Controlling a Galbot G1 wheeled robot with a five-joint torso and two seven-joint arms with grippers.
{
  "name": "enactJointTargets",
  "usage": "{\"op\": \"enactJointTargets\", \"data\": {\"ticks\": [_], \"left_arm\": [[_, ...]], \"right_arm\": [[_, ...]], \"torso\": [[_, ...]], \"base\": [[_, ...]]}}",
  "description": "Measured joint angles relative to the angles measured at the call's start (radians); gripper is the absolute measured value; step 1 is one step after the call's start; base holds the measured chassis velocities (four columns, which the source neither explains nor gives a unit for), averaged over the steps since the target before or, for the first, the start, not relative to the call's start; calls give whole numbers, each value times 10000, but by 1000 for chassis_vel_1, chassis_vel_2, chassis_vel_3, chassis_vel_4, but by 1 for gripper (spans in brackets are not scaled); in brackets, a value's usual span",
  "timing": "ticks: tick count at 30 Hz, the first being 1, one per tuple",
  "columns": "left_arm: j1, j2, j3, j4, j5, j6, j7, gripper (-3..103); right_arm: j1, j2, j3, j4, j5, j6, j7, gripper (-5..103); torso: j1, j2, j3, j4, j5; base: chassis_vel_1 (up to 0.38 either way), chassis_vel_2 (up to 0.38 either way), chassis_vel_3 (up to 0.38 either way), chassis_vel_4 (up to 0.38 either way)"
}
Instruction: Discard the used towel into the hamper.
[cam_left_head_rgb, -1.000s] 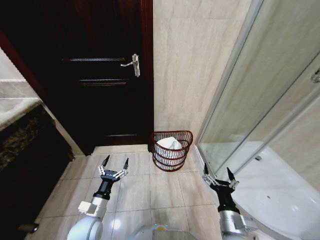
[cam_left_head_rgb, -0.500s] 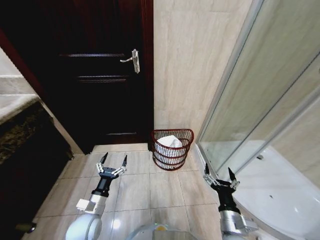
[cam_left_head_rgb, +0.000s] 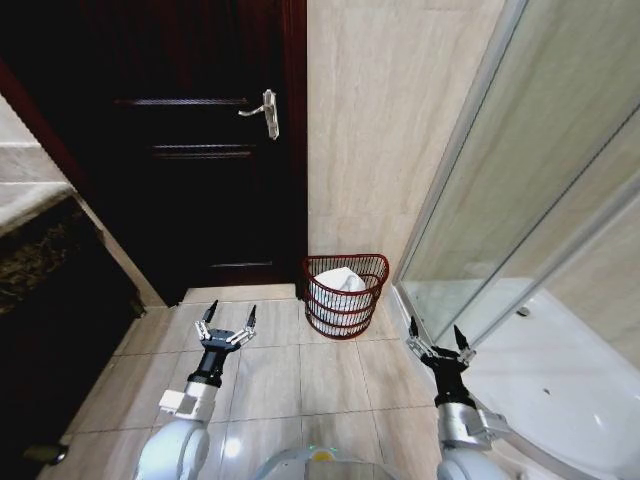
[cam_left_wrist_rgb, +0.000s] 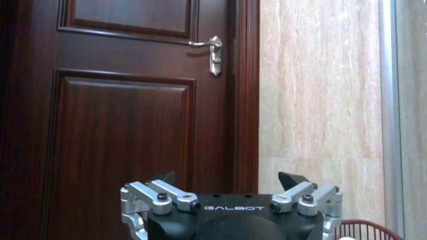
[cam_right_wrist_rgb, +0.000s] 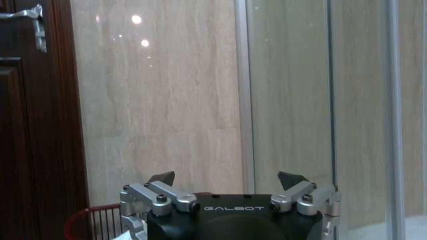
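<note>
The towel (cam_left_head_rgb: 342, 281) lies in the hamper (cam_left_head_rgb: 345, 305), right of the door (cam_left_head_rgb: 190, 160).

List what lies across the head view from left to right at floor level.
left gripper → hamper with a white towel inside → right gripper → shower tray.

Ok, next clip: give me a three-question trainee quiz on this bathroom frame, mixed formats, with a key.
1. True or false: the white towel already lies inside the hamper.
2. The hamper stands against the wall between the door and: A) a sink B) the shower glass C) a toilet
3. Fill in: the left claw and right claw are both ____ and hold nothing.

Key: 1 true; 2 B; 3 open.
</note>
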Motion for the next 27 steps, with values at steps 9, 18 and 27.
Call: {"op": "enactJointTargets", "data": {"ticks": [9,18,27], "left_arm": [[222,-17,193,248,-1,-443,-180,100],[203,41,151,387,28,-633,-73,100],[169,-53,305,365,307,-689,-3,100]], "right_arm": [[7,17,-226,-110,-313,145,130,100],[-125,-7,-327,-334,-419,372,254,100],[-216,-15,-186,-352,-364,468,273,100]], "torso": [[-130,-386,-258,0,0],[-258,-733,-477,0,0],[-372,-1103,-732,1,0]], "base": [[0,0,0,0],[0,0,0,0],[0,0,0,0]]}}
